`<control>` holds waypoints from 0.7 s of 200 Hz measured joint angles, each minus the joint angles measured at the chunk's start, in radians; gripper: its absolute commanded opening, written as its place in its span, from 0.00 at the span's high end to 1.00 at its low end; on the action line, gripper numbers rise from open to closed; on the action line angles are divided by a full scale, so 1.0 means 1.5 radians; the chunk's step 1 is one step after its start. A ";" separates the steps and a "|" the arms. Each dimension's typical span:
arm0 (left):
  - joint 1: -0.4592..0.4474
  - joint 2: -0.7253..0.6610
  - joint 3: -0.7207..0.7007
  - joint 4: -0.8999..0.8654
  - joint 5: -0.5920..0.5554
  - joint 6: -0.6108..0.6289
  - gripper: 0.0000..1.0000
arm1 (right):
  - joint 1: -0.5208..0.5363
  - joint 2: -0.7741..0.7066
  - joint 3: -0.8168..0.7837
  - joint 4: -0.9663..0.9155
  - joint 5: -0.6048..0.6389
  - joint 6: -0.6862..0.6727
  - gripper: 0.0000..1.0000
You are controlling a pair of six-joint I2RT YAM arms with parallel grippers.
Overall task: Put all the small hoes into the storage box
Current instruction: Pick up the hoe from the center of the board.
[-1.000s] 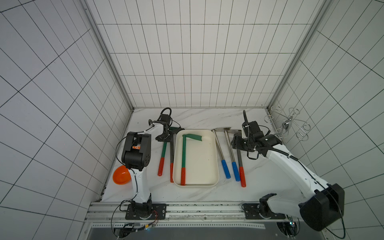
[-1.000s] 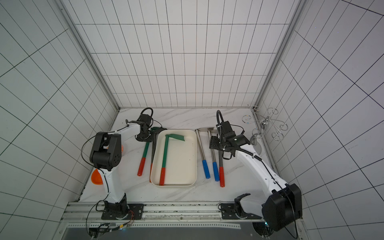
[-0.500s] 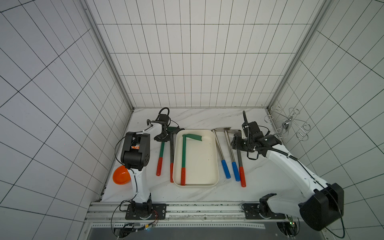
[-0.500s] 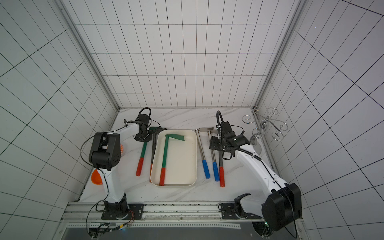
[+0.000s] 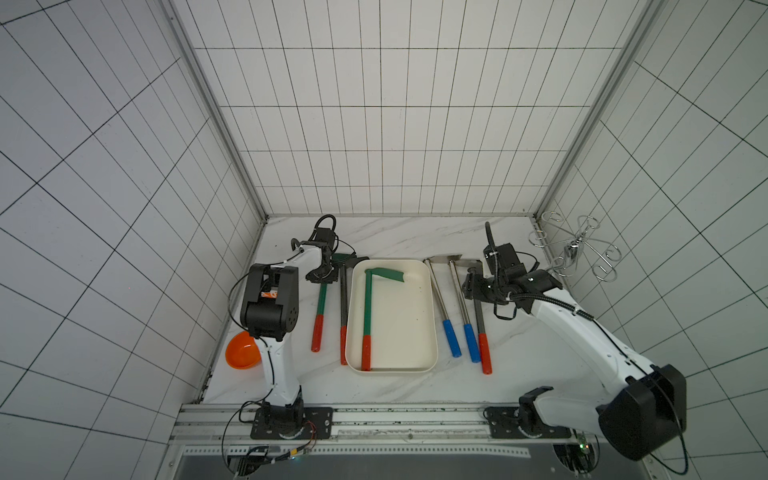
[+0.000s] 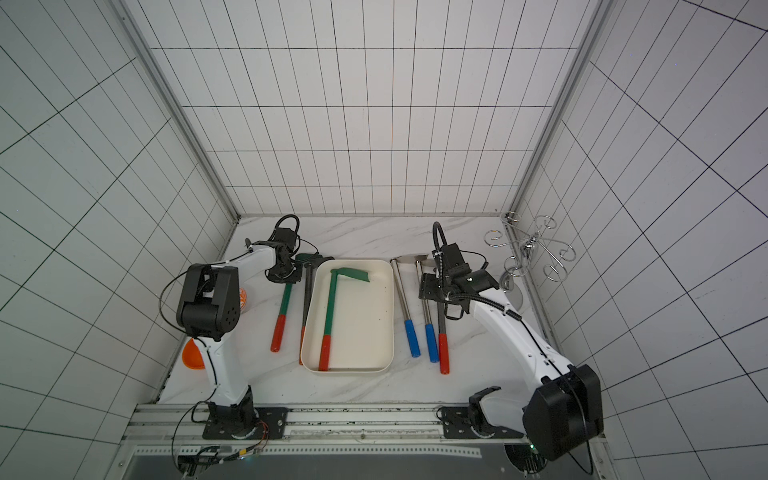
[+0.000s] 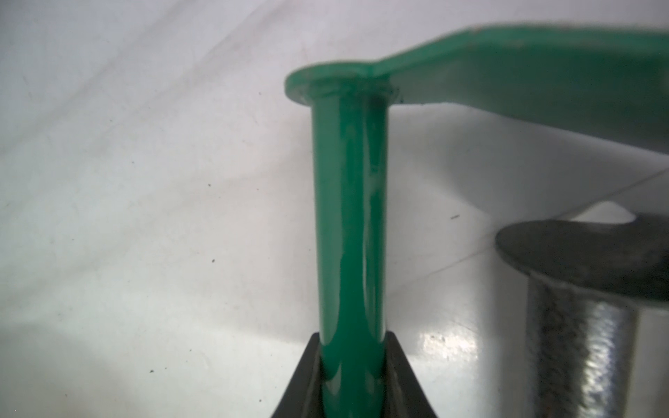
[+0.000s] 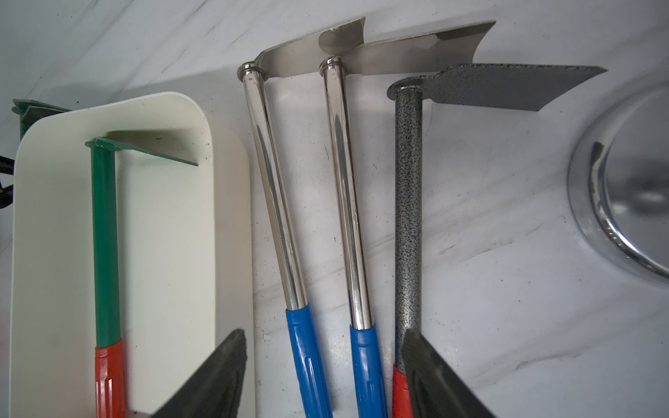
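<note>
The cream storage box (image 5: 432, 316) (image 6: 365, 328) (image 8: 170, 231) lies mid-table with one green small hoe with a red grip (image 5: 367, 307) (image 8: 105, 235) inside it. Left of the box a second green, red-gripped hoe (image 5: 320, 305) (image 6: 285, 303) (image 7: 349, 217) lies on the marble. My left gripper (image 5: 322, 276) (image 7: 350, 347) is shut on its green shaft just below the blade. My right gripper (image 5: 471, 286) (image 8: 324, 338) hangs open over the hoes right of the box, holding nothing.
A dark grey hoe (image 5: 343, 303) (image 7: 579, 343) lies between the held hoe and the box. Right of the box are two steel hoes with blue grips (image 5: 442, 307) and a speckled grey one (image 5: 480, 328). An orange bowl (image 5: 241, 351) sits front left, a wire rack (image 5: 577, 253) back right.
The left jaws have narrowed onto the green shaft, and that hoe's red grip end has swung slightly left. The right arm has not moved.
</note>
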 measured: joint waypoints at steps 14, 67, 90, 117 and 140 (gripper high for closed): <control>0.003 -0.002 0.000 -0.006 0.000 -0.002 1.00 | 0.000 0.000 0.000 0.001 0.000 0.000 0.30; 0.008 -0.050 0.009 -0.063 0.000 -0.021 1.00 | 0.000 0.000 0.000 0.003 -0.001 0.000 0.30; 0.008 -0.090 0.024 -0.093 -0.002 -0.036 1.00 | 0.000 0.000 0.000 0.003 -0.003 0.000 0.30; 0.008 -0.137 0.051 -0.134 -0.008 -0.053 1.00 | 0.000 0.000 0.000 0.004 -0.008 0.000 0.30; 0.009 -0.170 0.076 -0.166 -0.009 -0.070 1.00 | 0.000 0.000 0.000 0.004 -0.011 0.000 0.30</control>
